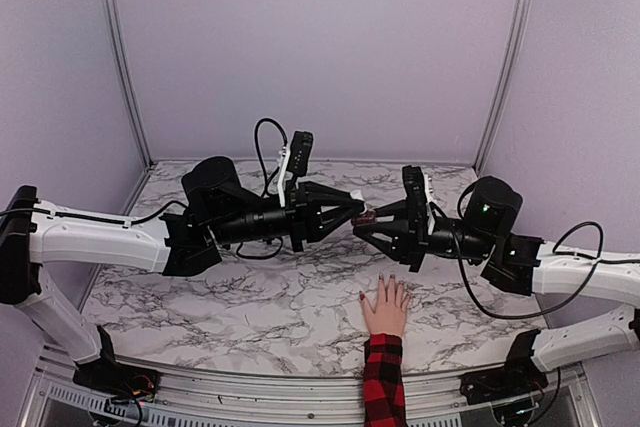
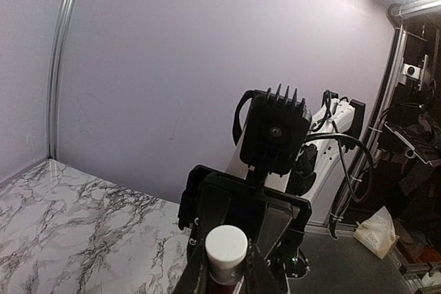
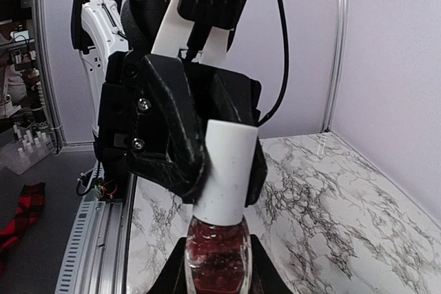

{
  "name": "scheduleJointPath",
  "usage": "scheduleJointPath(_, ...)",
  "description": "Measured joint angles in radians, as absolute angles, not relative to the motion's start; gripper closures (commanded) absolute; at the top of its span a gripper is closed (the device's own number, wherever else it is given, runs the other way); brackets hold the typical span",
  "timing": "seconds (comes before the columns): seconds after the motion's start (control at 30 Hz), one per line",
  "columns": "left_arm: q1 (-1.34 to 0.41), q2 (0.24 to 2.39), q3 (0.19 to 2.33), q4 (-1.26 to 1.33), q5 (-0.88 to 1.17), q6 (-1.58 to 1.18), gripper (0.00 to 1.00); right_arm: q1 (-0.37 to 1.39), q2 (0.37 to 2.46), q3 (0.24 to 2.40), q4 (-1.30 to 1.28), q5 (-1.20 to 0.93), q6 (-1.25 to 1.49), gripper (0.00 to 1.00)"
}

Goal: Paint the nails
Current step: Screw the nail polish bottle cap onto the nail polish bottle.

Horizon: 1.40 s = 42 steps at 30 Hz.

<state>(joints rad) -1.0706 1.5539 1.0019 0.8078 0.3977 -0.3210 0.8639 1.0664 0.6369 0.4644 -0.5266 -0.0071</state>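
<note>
Where the two arms meet above the middle of the marbled worktop (image 1: 200, 297), a small bottle (image 1: 364, 217) is held in the air between them, cap end toward the left arm and glass end toward the right.

Coming from the left, the left hand (image 1: 355, 213) is closed on the bottle's white cap (image 3: 227, 163). In the right wrist view its black fingers (image 3: 172, 135) clamp the cap from both sides. In the left wrist view the round top of the cap shows squeezed between them. The cap sits on the bottle's neck.

The glass body is clear and holds red polish (image 3: 219, 259), with pale glints or bubbles in it. How full it is cannot be told, since the lower part runs out of view.

The right hand (image 1: 375, 224) is closed on that glass body, its jaws pressed against either side at the bottom of its own view.

Just right of the bottle and nearer the front edge, a person's hand (image 1: 385, 307) lies flat on the worktop, palm down. Its fingers are spread and point away from the arm bases, and it is apart from both robot hands. The nails (image 1: 392, 277) show as tiny dark dots at the fingertips, too small to tell more. A red-and-black plaid sleeve (image 1: 383, 387) runs back from the wrist to the near edge.
</note>
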Motion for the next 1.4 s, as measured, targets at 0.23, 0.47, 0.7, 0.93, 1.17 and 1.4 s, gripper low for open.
scheduleJointPath(0.23, -1.064, 1.555, 1.001, 0.826, 0.509, -0.268, 0.91, 0.858, 1.066, 0.637, 0.478, -0.635, 0.010, 1.00)
scheduleJointPath(0.47, -1.057, 1.553, 1.001, 0.817, 0.557, -0.218, 0.76, 0.857, 1.069, 0.637, 0.477, -0.677, 0.010, 1.00)
scheduleJointPath(0.7, -1.054, 1.528, 0.979, 0.731, 0.525, -0.194, 0.58, 0.860, 1.085, 0.643, 0.487, -0.668, 0.008, 1.00)
scheduleJointPath(0.93, -1.054, 1.468, 0.937, 0.618, 0.436, -0.199, 0.47, 0.861, 1.085, 0.648, 0.537, -0.578, -0.017, 1.00)
scheduleJointPath(1.17, -1.038, 1.357, 0.953, 0.424, 0.308, -0.220, 0.46, 0.862, 1.080, 0.673, 0.441, -0.395, -0.083, 1.00)
scheduleJointPath(1.4, -1.024, 1.361, 1.186, 0.011, 0.257, -0.215, 0.49, 0.893, 1.085, 0.678, 0.290, -0.322, -0.173, 1.00)
